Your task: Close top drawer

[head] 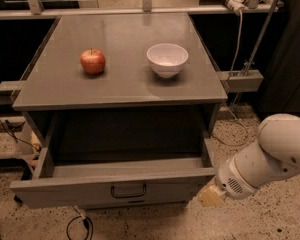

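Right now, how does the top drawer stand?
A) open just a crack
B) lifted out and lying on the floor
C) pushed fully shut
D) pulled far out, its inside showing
D: the top drawer juts well out from under the tabletop, its dark inside in view, and the pincer sits low by the right end of its front panel.
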Motion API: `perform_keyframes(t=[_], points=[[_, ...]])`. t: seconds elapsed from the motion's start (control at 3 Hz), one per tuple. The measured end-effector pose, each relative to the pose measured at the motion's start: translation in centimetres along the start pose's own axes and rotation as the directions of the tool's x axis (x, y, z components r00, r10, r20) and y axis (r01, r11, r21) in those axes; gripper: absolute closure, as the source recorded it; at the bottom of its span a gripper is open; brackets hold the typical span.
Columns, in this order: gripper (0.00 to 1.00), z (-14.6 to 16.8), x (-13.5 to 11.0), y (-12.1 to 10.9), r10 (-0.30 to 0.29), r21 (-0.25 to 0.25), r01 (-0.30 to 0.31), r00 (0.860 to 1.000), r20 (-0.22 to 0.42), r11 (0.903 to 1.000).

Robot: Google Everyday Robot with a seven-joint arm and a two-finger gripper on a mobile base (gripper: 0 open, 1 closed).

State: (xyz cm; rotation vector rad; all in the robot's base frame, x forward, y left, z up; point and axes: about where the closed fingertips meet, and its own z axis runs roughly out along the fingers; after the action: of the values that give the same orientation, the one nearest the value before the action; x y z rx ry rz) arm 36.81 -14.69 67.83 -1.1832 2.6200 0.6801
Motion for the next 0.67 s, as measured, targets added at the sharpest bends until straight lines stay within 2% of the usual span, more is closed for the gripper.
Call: perform_keyframes(t=[0.33, 0.67], points=[[1.00, 1.80, -2.13, -3.00, 0.035, 0.049, -0.038, 0.998, 0.060, 0.9981], [1.00, 1.81, -2.11, -2.96, 0.035, 0.049, -0.038, 0.998, 0.061, 0.9980]])
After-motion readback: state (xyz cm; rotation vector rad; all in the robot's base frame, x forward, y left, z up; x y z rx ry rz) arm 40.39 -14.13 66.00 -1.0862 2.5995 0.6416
